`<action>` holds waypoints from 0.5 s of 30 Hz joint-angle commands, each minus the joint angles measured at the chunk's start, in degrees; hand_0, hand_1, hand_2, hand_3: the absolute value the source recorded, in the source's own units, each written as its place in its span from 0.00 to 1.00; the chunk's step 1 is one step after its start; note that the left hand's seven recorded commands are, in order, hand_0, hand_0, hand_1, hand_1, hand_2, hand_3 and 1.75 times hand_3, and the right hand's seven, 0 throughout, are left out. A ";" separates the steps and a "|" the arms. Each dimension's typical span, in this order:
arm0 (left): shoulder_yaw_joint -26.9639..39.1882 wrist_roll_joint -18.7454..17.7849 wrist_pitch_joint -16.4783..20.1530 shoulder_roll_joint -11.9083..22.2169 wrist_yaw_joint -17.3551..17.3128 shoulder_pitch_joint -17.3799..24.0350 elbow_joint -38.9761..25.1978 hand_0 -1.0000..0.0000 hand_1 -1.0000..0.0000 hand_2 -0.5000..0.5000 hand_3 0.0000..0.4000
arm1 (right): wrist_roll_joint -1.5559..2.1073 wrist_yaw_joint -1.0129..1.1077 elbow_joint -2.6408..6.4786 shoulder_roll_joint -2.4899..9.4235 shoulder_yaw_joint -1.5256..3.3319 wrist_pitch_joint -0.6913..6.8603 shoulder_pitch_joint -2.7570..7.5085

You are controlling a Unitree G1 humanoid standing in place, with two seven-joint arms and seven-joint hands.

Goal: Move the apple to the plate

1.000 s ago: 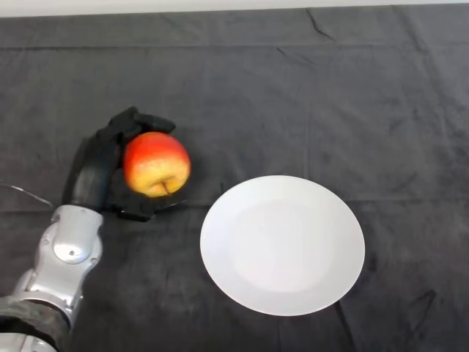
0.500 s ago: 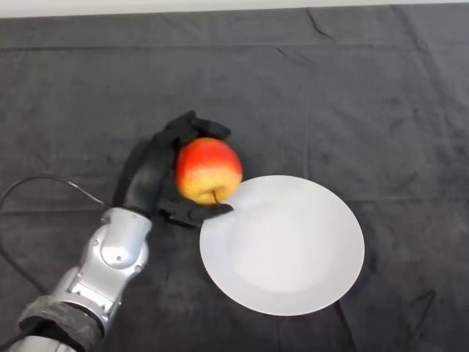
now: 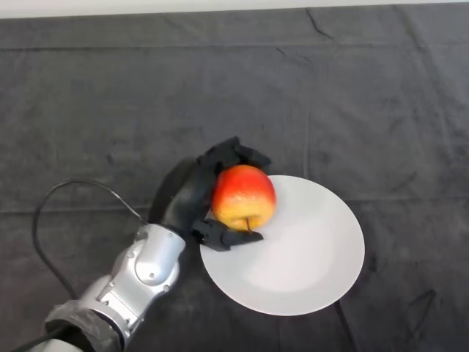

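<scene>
Carried rightward since half a second ago, the apple (image 3: 244,197) now sits over the left part of the plate (image 3: 308,271), where earlier it was only at the plate's left rim, and a second ago well to the left of it over bare cloth. The left hand (image 3: 192,198) has travelled with it and stays curled round the fruit: fingers (image 3: 238,153) wrap over the far side of the apple, and the thumb (image 3: 223,237) hooks under its near side, reaching across the plate's left edge. The apple is red on top, yellow lower down, with its stem pointing toward the camera. Whether it rests on the plate or is held just above it cannot be told from this view.

To the right of the hand lies the rest of the white round plate, which has not shifted. Behind the hand, down and to the left, the silver-grey arm (image 3: 143,271) runs to the lower left corner. Everything stands on the table (image 3: 381,95) under its dark cloth.
</scene>
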 commanded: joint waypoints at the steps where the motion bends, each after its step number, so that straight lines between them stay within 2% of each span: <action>1: -1.78 -0.45 0.87 0.63 1.11 1.56 -3.13 0.00 0.05 0.47 1.00 | 1.03 0.03 -0.81 -0.96 -0.85 -0.31 -0.31; 10: -8.27 -1.68 1.07 0.11 2.94 0.58 -1.17 0.00 0.05 0.47 1.00 | 1.04 0.03 -0.79 -0.98 -0.85 -0.29 -0.32; 15: -11.29 -2.54 1.14 0.12 3.29 -0.19 0.13 0.00 0.10 0.45 1.00 | 1.05 0.03 -0.75 -0.99 -0.86 -0.28 -0.34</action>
